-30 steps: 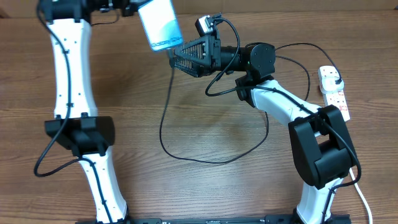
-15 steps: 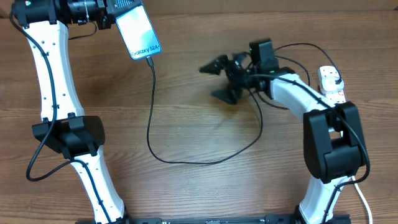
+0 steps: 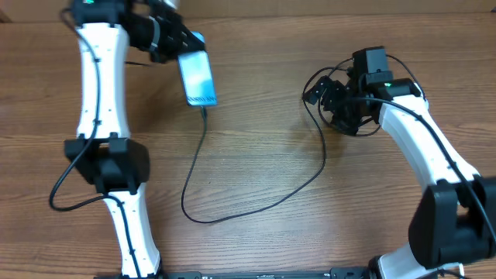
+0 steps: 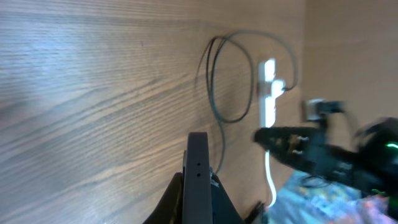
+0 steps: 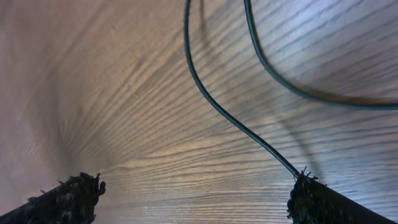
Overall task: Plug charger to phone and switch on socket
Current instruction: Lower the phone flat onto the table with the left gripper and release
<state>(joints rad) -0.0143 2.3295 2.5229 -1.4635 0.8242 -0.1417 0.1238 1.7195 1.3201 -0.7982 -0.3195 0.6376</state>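
Overhead, the phone [image 3: 196, 77] is seen clamped in the left fingers [image 3: 164, 40] at the far left of the counter [image 3: 256, 155], its lit screen turned upward. The black charger cable [image 3: 256, 203] is seen meeting its near edge, so the plugging-in step is judged done, though the tip is too small for its seating to be confirmed. From that edge the cable is led toward the near side in a wide loop, then right and far again to a coil close by the right fingers [image 3: 319, 91]. The step in hand is therefore taken to be the laying of the phone on the counter, while the socket is hidden beneath the right arm [image 3: 418, 132] in the overhead view. It is shown only in the left wrist view, as a white strip on the right of the counter beyond the coil. In the right wrist view the right fingers are spread wide and nothing is held between them. The cable runs below the gap and passes just beside one fingertip; whether it is touched cannot be told, and no socket is shown there. The next move is judged to call for the phone to be laid down steadily on the counter, so that the connector is not dragged out.
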